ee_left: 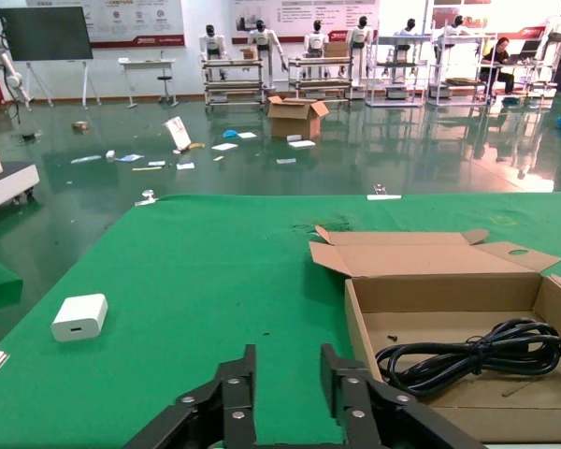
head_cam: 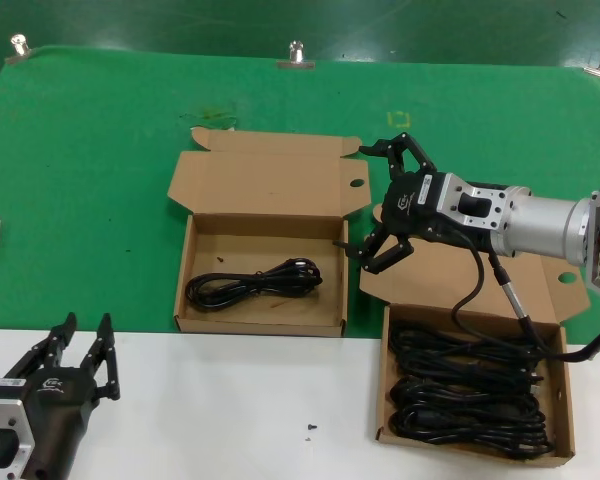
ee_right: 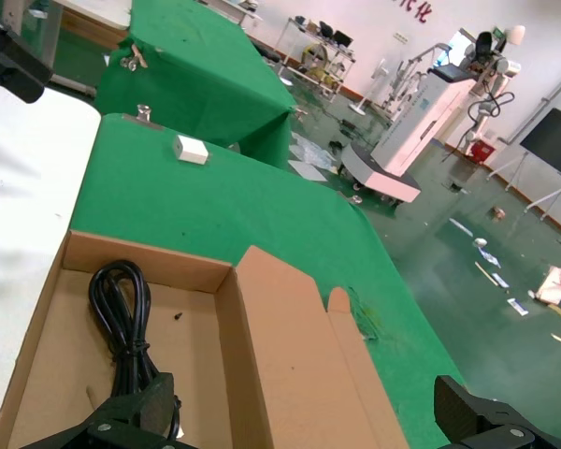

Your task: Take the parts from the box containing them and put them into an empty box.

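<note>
One coiled black cable (head_cam: 255, 281) lies in left box (head_cam: 195, 320), first empty one; several coils (head_cam: 470, 385) wait in right box (head_cam: 567, 420). Right gripper (head_cam: 384, 205) hovers between boxes, over right box's lid flap, fingers spread wide, holding nothing. Left gripper (head_cam: 83, 345) parked near table's front edge, fingers parted, empty. Judged early: most transfers left

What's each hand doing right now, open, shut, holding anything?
Left hand: open, empty, parked at the white table edge.
Right hand: open, empty, beside the left brown cardboard box.
</note>
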`<state>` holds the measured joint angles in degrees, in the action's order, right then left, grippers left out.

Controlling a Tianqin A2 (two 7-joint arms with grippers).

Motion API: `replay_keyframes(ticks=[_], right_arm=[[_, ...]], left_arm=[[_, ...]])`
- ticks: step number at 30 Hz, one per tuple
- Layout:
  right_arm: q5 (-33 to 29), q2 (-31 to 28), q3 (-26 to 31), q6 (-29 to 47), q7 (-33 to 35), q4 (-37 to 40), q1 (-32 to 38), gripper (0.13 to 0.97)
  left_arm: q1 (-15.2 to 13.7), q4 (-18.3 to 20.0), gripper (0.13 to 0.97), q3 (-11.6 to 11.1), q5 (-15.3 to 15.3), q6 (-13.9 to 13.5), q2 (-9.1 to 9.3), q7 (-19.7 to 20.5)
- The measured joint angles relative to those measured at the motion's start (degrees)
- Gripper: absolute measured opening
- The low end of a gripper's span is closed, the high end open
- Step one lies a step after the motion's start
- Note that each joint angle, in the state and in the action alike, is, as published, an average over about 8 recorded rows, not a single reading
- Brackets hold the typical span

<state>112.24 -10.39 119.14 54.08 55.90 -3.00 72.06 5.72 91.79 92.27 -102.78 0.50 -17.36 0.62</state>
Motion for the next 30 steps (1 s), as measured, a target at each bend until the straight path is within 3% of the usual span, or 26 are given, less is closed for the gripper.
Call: replay_keyframes(ticks=[4, 13, 21, 30], right_arm=[[0.00, 0.00, 0.00, 0.00, 0.00, 0.00, 0.00, 0.966], [-0.25, -0.19, -0.76, -1.47, -1.51, -2.42, -1.99, 0.966], [-1.06, -0.79, -3.21, -6.29, -6.50, -10.32, -8.40, 0.966], [-2.14, -1.60, -6.45, -12.68, -13.11, -20.80, -16.96, 0.966]], left_arm=[[0.00, 0.00, 0.265, 0.00, 0.00, 0.00, 0.00, 0.00], [0.01, 0.00, 0.427, -0.01, -0.01, -0.01, 0.00, 0.00], [0.02, -0.01, 0.644, -0.07, -0.04, -0.06, 0.02, -0.07], [0.02, -0.03, 0.817, -0.14, -0.08, -0.12, 0.04, -0.14]])
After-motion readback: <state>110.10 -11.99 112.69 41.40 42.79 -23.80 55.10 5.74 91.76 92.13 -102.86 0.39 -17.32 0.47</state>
